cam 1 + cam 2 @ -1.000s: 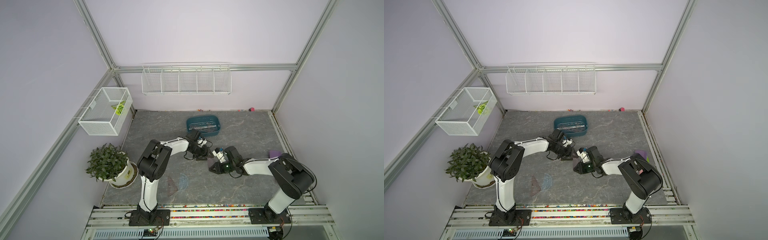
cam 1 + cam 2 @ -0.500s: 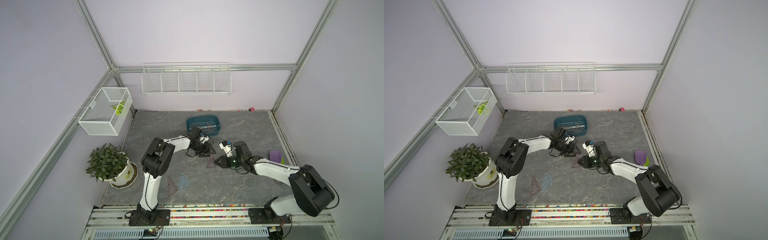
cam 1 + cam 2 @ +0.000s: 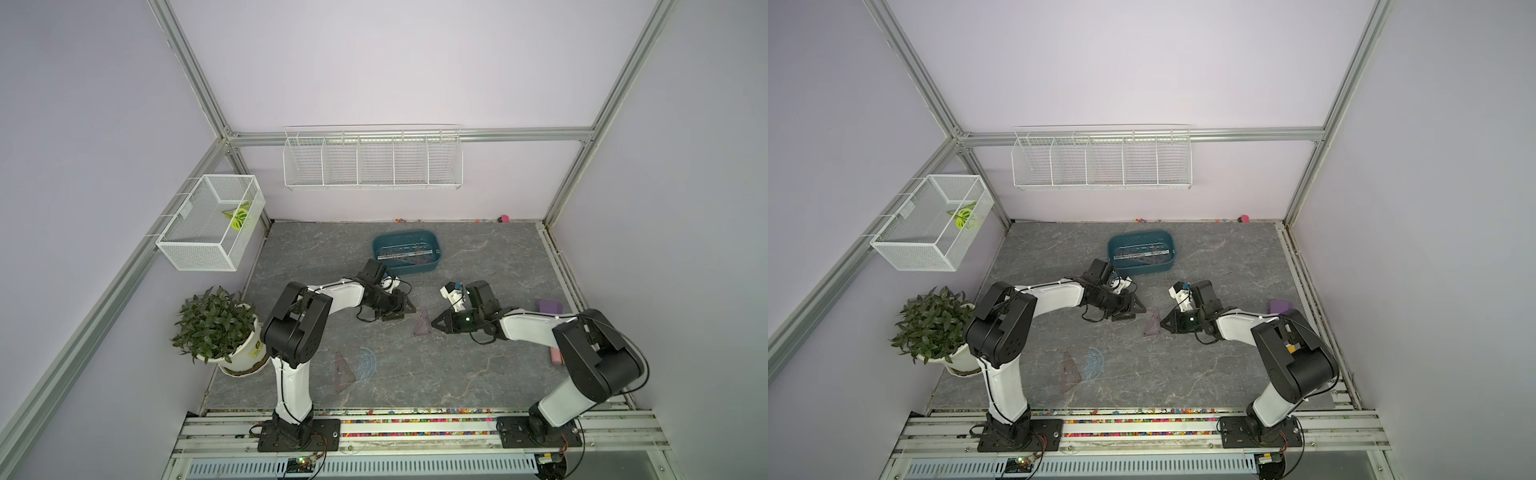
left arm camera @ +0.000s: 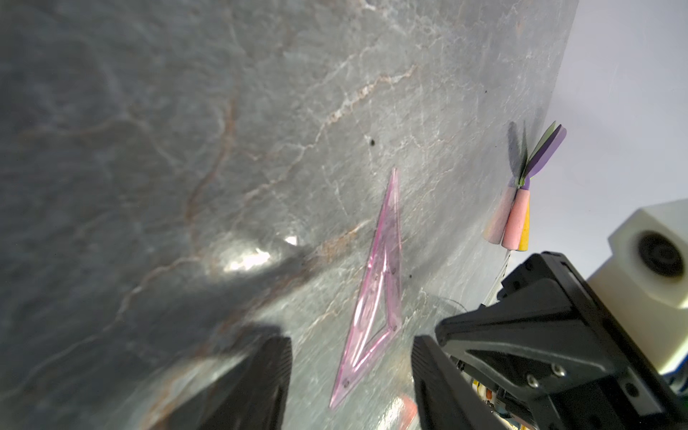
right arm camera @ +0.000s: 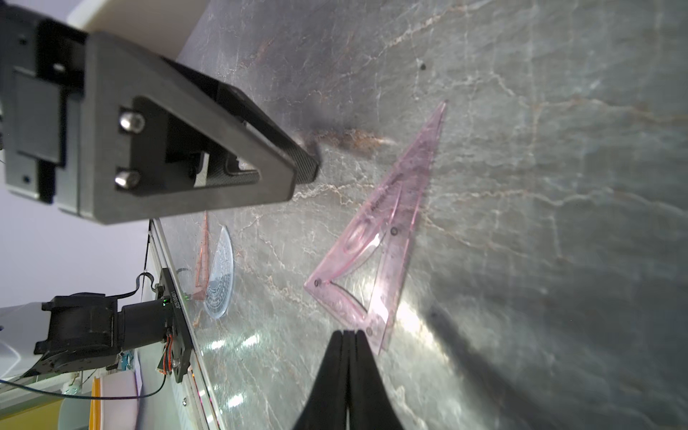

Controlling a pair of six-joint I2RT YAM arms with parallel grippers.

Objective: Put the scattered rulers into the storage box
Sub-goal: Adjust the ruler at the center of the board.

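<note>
The dark teal storage box (image 3: 432, 266) (image 3: 1170, 264) stands at the back with long rulers (image 3: 401, 251) (image 3: 1139, 252) in it. A pink triangle ruler (image 3: 423, 325) (image 3: 1152, 324) (image 4: 376, 298) (image 5: 379, 231) lies flat between my grippers. My left gripper (image 3: 406, 309) (image 3: 1137, 309) (image 4: 350, 383) is open just left of it, low over the table. My right gripper (image 3: 434, 324) (image 3: 1163, 324) (image 5: 348, 333) is shut, with its tips at the triangle's short edge. Another triangle ruler (image 3: 344, 372) (image 3: 1070, 372) (image 5: 203, 260) and a bluish protractor (image 3: 365, 361) (image 3: 1094, 363) (image 5: 221, 283) lie nearer the front.
A potted plant (image 3: 216, 324) (image 3: 932, 322) stands at the left edge. Pastel chunky items (image 3: 549, 307) (image 3: 1280, 306) (image 4: 517, 216) lie at the right, behind my right arm. White wire baskets (image 3: 372, 160) (image 3: 1100, 160) hang on the walls.
My right gripper's jaws have closed at the triangle's edge, and its arm has swung its elbow back. My left gripper has moved a little to the left.
</note>
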